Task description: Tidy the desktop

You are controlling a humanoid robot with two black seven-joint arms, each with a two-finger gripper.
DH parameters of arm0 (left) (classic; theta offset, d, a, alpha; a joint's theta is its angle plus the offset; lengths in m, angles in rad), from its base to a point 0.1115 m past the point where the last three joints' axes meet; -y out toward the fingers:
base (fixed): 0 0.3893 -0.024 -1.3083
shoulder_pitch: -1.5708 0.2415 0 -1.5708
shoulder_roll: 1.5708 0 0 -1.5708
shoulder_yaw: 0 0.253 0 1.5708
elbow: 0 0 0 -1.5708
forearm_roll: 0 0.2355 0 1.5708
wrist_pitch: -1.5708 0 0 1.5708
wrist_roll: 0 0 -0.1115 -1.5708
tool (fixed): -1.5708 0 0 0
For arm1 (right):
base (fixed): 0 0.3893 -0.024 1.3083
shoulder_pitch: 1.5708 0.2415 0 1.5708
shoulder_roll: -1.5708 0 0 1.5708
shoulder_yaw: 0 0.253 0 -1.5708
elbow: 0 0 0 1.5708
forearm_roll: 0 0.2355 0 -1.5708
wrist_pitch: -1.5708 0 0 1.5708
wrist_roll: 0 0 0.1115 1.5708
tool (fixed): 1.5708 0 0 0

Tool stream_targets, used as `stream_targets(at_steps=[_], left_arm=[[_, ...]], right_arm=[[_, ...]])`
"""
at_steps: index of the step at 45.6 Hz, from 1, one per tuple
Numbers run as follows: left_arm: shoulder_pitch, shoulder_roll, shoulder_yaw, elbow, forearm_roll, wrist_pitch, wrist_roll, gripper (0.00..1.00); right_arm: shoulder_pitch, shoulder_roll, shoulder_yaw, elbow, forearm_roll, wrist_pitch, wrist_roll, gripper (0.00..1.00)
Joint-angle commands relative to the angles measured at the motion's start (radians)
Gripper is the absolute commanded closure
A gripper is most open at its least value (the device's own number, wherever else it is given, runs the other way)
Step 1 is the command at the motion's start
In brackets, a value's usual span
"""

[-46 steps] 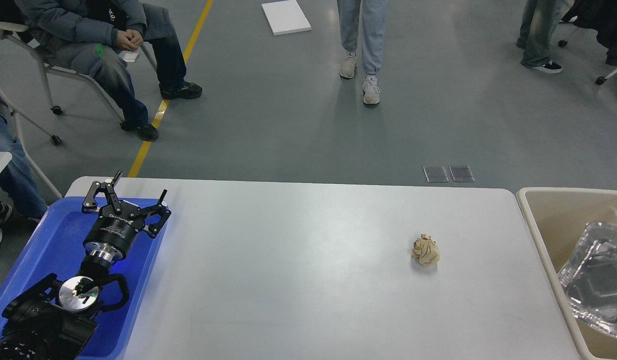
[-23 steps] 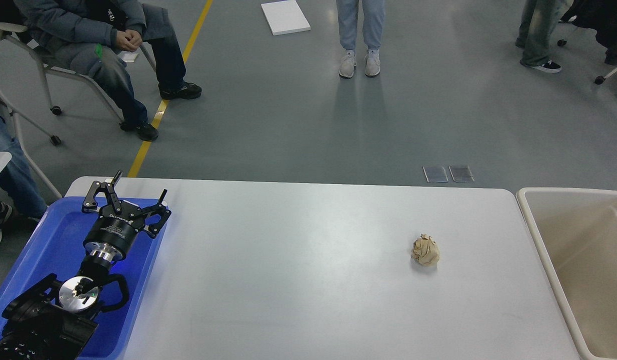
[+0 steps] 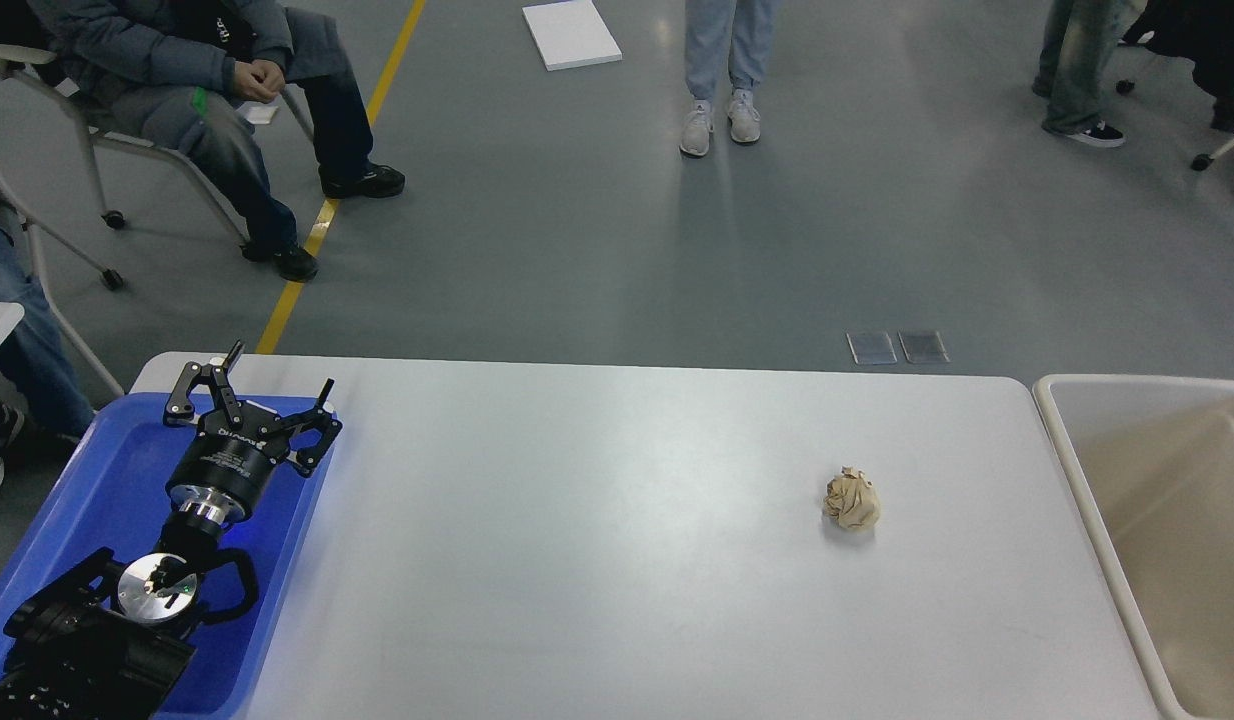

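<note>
The desktop (image 3: 597,540) is a light grey-white tabletop with rounded corners that fills the lower part of the head view. A crumpled beige paper ball (image 3: 851,501) lies on it right of the middle. My left gripper (image 3: 277,368) is open and empty above the far end of the blue tray (image 3: 87,490) at the desktop's left side, far from the ball. My right arm and gripper are out of view.
A beige rectangular bin (image 3: 1067,450) stands against the desktop's right edge; nothing shows inside it. People sit and stand on the grey floor beyond the far edge. A white board (image 3: 571,34) lies on the floor.
A crumpled foil tray seen in the bin a second ago is no longer in view. The standing person beyond the table shifted their feet. My left arm has not moved.
</note>
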Motion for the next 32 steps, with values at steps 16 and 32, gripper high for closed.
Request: stream_targets(at_steps=[16, 32], left_arm=[[0.000, 0.000, 0.000, 0.000, 0.001, 0.000, 0.001, 0.00], [0.000, 0.000, 0.000, 0.000, 0.000, 0.000, 0.001, 0.00]], right_arm=[[0.590, -0.122, -0.322, 0.341, -0.012, 0.132, 0.000, 0.00], [0.834, 0.011, -0.688, 0.487, -0.012, 0.158, 0.000, 0.00]])
